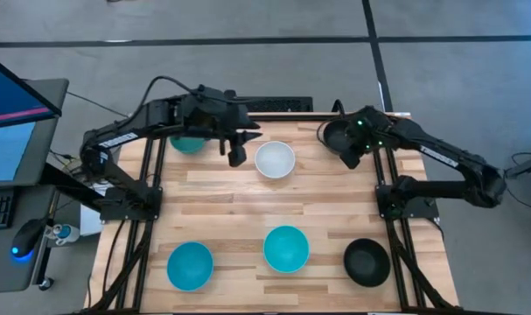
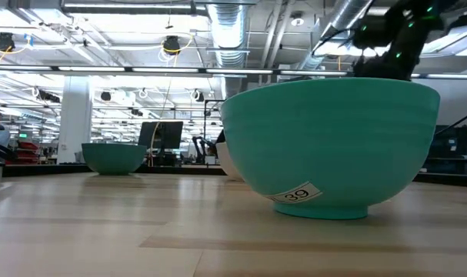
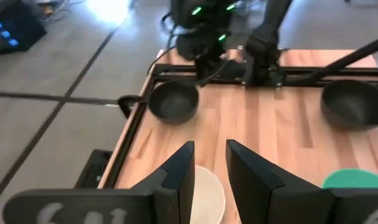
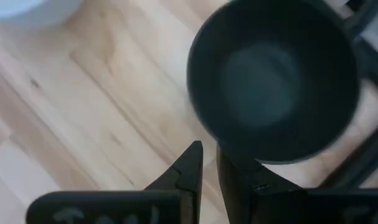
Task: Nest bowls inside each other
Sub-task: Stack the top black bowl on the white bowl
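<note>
My left gripper [image 1: 237, 154] hangs open just left of the white bowl [image 1: 275, 160]; in the left wrist view its fingers [image 3: 179, 171] stand over that bowl's near rim [image 3: 207, 193] without touching it. A dark teal bowl [image 1: 188, 143] sits on the table under the left arm. My right gripper [image 1: 353, 156] is part open above a black bowl [image 1: 339, 136] at the table's far right corner. Two turquoise bowls [image 1: 190, 265] [image 1: 286, 248] and a second black bowl [image 1: 366, 261] stand upright along the near edge. My right gripper does not yet have the black bowl's rim [image 4: 221, 148] between its fingers. The bowl stays upright, mouth up. Its base is on the table.
The table's metal frame rail [image 3: 176, 73] runs close behind the far black bowl. Bare wood [image 1: 274, 206] lies across the middle between the far and near bowls. In the low view one turquoise bowl [image 2: 333, 146] fills the foreground. A monitor and mouse sit off the table's left.
</note>
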### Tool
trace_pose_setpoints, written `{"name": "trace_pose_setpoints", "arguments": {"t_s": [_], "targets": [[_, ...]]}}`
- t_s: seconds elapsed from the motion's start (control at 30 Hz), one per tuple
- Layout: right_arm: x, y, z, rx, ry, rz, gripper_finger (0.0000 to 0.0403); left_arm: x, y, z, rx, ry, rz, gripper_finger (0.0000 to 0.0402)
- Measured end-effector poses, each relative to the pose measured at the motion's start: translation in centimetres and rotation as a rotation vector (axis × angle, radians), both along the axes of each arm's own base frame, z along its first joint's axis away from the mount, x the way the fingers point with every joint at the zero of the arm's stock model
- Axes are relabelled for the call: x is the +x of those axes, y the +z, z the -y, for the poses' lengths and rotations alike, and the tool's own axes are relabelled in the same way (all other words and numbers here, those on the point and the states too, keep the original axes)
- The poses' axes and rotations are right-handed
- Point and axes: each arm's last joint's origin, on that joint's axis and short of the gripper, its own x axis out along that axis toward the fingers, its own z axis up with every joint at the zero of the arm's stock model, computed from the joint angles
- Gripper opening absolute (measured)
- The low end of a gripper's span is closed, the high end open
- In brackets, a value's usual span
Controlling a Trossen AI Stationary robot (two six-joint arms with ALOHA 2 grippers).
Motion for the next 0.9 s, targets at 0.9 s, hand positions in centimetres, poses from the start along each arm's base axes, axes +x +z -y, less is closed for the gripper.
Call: {"name": "trace_pose_setpoints", "arguments": {"t_s": [0.9], "targets": [[3.5, -2.6, 3.8, 0.063, 0.206, -0.123, 0.007, -0.3, 1.1, -1.8, -0.018, -0.002, 0.109, 0.0084]]}}
